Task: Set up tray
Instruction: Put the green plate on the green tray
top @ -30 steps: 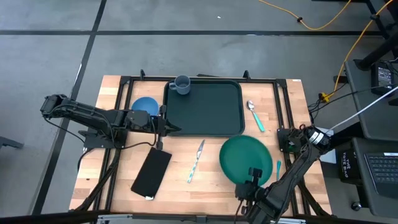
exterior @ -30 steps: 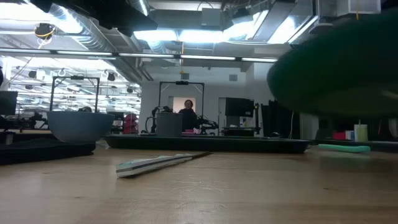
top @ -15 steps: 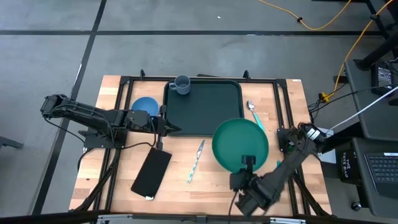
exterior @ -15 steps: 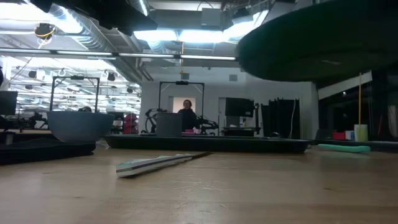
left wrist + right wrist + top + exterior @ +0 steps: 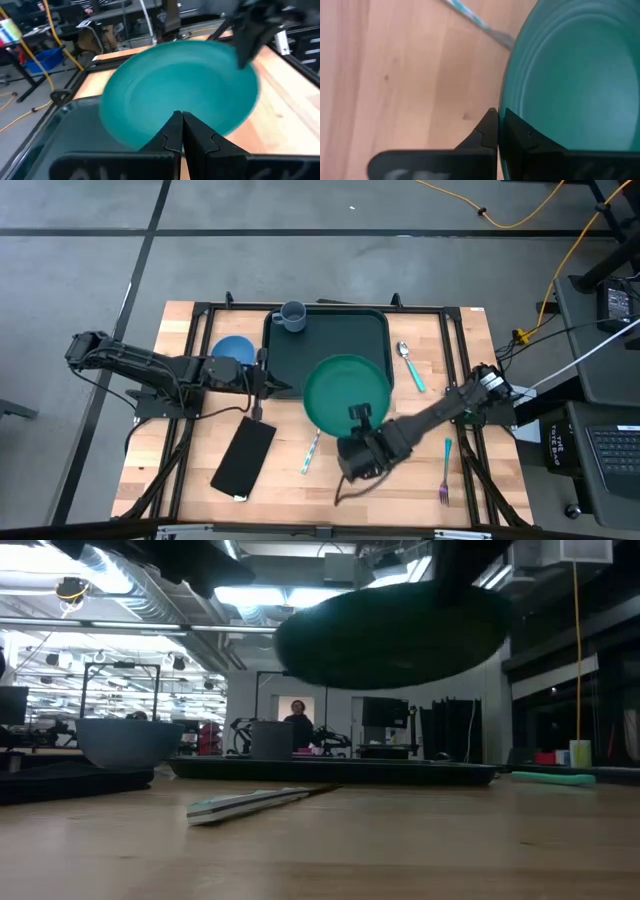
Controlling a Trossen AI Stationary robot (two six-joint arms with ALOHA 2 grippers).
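The tray (image 5: 325,352) lies flat at the far middle of the counter (image 5: 200,480). A round green plate (image 5: 346,393) is held raised above the tray's near right corner, its rim clenched by the right end effector (image 5: 357,416), which is positioned just off the tray's near edge. The left end effector (image 5: 268,385), fingers pressed together on nothing, is seen at the tray's near left corner.
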